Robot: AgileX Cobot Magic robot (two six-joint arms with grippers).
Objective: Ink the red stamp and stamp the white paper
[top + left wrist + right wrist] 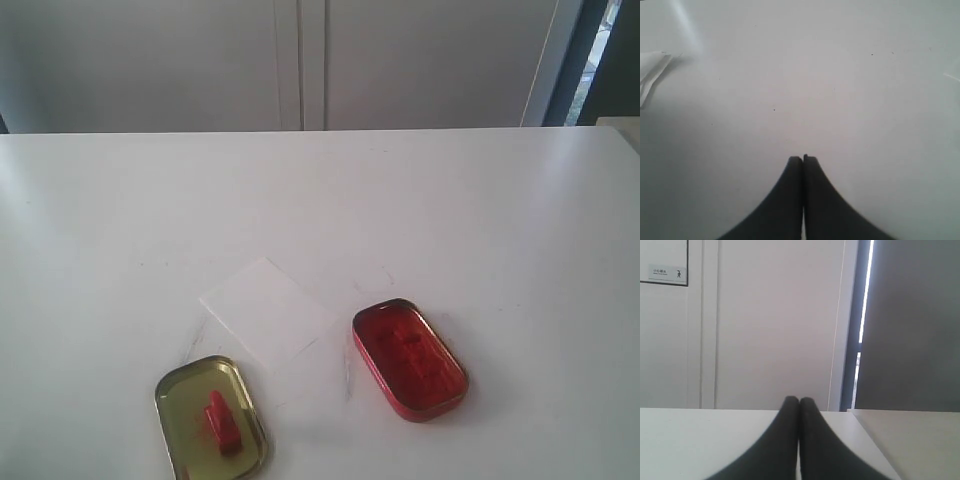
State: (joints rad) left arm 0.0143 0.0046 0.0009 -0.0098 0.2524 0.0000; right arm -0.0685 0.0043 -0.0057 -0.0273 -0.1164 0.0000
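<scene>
In the exterior view, the white paper (pixel 265 310) is seen flat on the table (pixel 100 220). The red stamp (pixel 222 422) is found inside the gold tin lid (pixel 185 395), nearer the camera than the paper and to its left. The open red ink tin (pixel 409 358) is set just right of the paper. In the left wrist view, the left gripper (pixel 802 160) is shown fully closed on nothing, its 2 fingers touching, above bare table. In the right wrist view, the right gripper (pixel 799 401) is likewise closed and empty.
</scene>
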